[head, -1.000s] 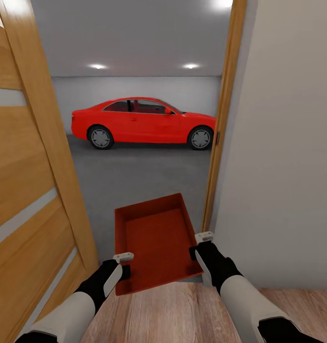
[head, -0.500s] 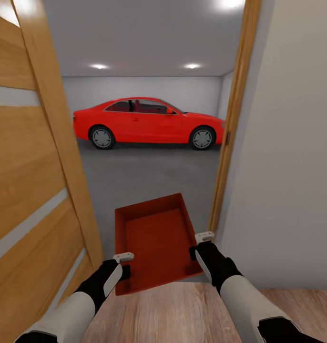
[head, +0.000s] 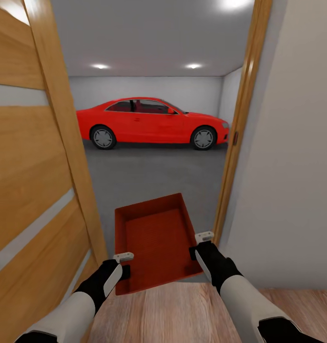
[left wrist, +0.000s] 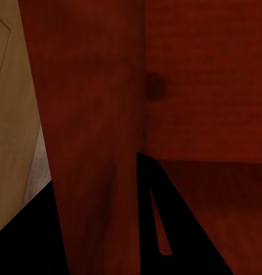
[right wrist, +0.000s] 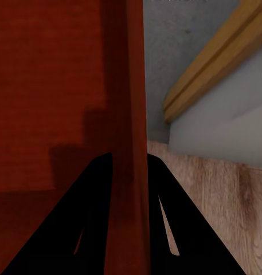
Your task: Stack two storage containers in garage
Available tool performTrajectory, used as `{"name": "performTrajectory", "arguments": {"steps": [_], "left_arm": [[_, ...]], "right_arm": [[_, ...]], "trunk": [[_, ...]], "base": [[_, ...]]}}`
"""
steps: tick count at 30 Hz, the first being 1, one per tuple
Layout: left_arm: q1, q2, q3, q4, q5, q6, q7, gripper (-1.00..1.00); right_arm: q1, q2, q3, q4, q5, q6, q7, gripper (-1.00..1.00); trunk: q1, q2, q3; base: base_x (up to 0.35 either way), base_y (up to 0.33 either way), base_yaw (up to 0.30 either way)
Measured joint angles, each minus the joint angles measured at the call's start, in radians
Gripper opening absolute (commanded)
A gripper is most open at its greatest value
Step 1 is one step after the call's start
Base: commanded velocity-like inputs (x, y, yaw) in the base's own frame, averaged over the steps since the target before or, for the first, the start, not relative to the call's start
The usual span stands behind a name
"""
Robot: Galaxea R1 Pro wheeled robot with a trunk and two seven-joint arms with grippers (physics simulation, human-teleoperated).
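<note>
Both pincers, left pincer (head: pixel 124 265) and right pincer (head: pixel 198 244), clamp the storage container (head: pixel 156 238); keep it level, centred between door (head: pixel 35 166) and doorframe (head: pixel 240 128).

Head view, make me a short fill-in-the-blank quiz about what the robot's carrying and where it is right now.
1. Both grippers hold one orange-red storage container by its two ____ walls.
2. The right gripper has its jaws closed over the container's ____.
3. Through the doorway, a ____ car stands on the grey concrete floor.
4. The open wooden door is on the robot's ____ side.

Missing words: side; wall; red; left
</note>
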Motion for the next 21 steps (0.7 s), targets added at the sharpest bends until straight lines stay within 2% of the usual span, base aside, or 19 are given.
{"name": "performTrajectory", "arguments": {"steps": [15,21], "left_arm": [[0.0,0.0,-0.001,0.001,0.002,0.0,0.0,-1.0],[0.0,0.0,-0.001,0.0,0.002,-0.001,0.001,-1.0]], "right_arm": [[0.0,0.0,0.001,0.0,-0.001,0.001,-0.001,-1.0],[0.0,-0.001,0.003,0.0,-0.004,0.0,-0.002,-1.0]], "trunk": [[0.0,0.0,0.0],[0.0,0.0,0.0]], "base": [[0.19,0.024,0.0],[0.056,0.049,0.0]]}}
